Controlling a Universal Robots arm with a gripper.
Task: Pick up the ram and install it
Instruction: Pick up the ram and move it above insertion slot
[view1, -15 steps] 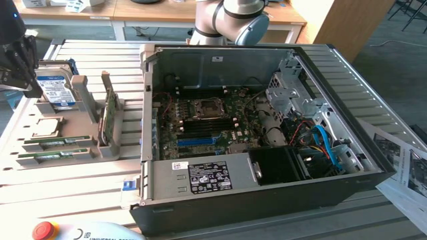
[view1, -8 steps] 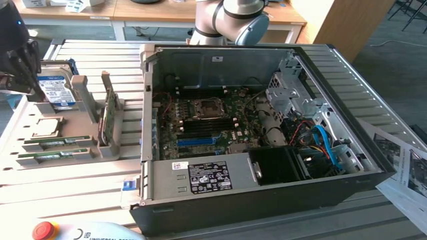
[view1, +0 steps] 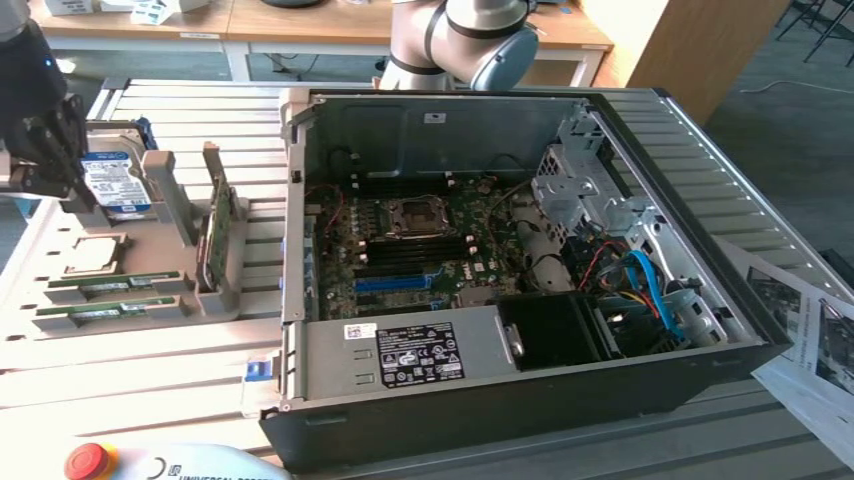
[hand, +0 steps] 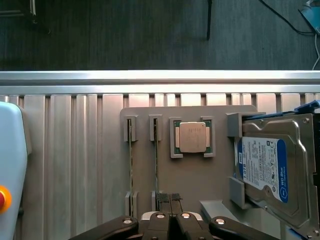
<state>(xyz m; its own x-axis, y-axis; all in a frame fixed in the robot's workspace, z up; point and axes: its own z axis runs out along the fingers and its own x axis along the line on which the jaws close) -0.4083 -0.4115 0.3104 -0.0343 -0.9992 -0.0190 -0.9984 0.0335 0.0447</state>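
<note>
Fingers (hand: 164, 198) pressed together, gripping nothing, hang above the grey holder (hand: 210, 175) on the slatted desk (hand: 75, 150). The ram (hand: 156, 155) stands on edge in its slot there, its near end just beside the fingertips, with a second stick (hand: 131, 160) parallel alongside.

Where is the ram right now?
Two ram sticks lie in the grey tray at the exterior view's left, beside the CPU, outside the open computer case.
</note>
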